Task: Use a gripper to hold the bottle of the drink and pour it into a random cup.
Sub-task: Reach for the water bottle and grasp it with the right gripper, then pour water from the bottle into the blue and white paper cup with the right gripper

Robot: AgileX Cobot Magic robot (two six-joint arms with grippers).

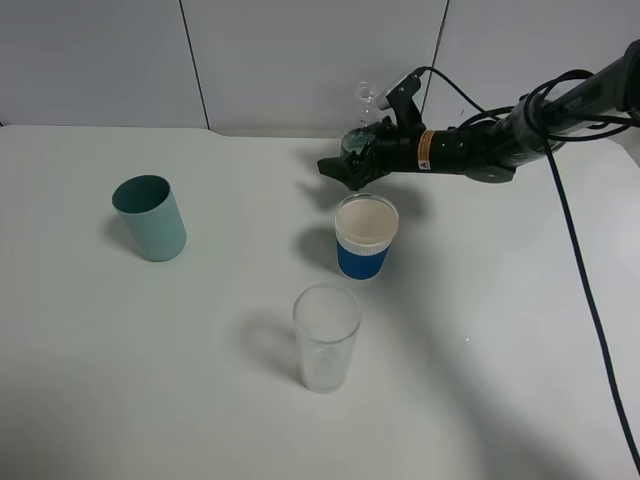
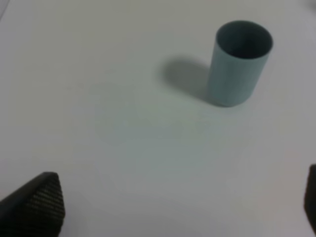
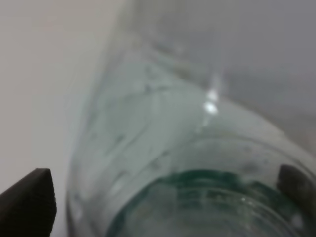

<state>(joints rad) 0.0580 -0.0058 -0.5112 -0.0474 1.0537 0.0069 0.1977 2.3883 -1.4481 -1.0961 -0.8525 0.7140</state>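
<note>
I count one bottle [image 1: 364,118] at twelve o'clock of one blue cup [image 1: 364,240], straddled by my right gripper [image 1: 345,167], jaws spread. One teal cup [image 1: 150,218], one tumbler [image 1: 326,340]. Left gripper [image 2: 175,207] spread, empty.

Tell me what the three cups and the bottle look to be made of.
Teal cup: matte and opaque, likely paper or plastic; the look leaves it open.
Blue cup: probably paper, with a dull surface, a white band and a thin rim.
Clear tumbler: see-through walls, so glass or hard plastic; I cannot tell which.
Bottle: clear and glossy with a bright highlight, probably thin plastic.
</note>
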